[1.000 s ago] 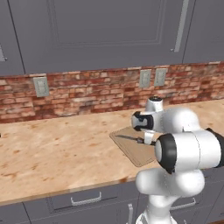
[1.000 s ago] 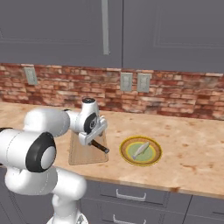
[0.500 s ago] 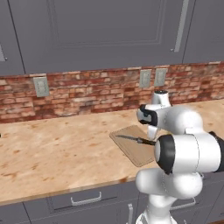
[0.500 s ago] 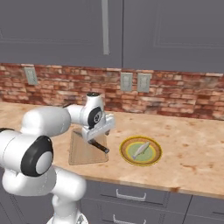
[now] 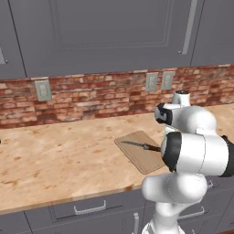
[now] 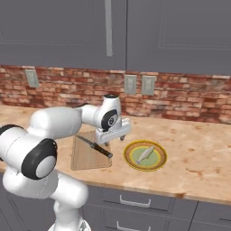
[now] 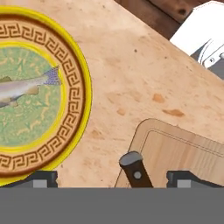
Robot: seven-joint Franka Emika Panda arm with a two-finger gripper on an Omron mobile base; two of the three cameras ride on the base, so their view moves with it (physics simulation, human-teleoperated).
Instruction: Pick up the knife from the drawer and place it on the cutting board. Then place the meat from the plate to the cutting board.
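I see the slim kitchen knife with its dark handle and thin silver blade (image 6: pixel 94 147) lying flat on the thin rectangular light-brown wooden cutting board (image 6: pixel 89 158), slanting across it with the handle end pointing toward the plate side and reaching the board's right edge. The board rests on the speckled tan counter (image 5: pixel 55 160) near its front edge. Just right of the board, apart from it, sits the small round plate with a yellow rim and patterned brown band (image 6: pixel 145 155), and the small pale greyish-white oblong piece of meat (image 6: pixel 145 154), shaped like a fish, lies across its green centre. My jaws (image 6: pixel 113 138) stand wide apart and hold nothing; they hang above the board's far right corner, between knife and plate. In the hand view the knife's handle end (image 7: pixel 135 170) shows between the two finger tips (image 7: pixel 42 179), untouched by either.
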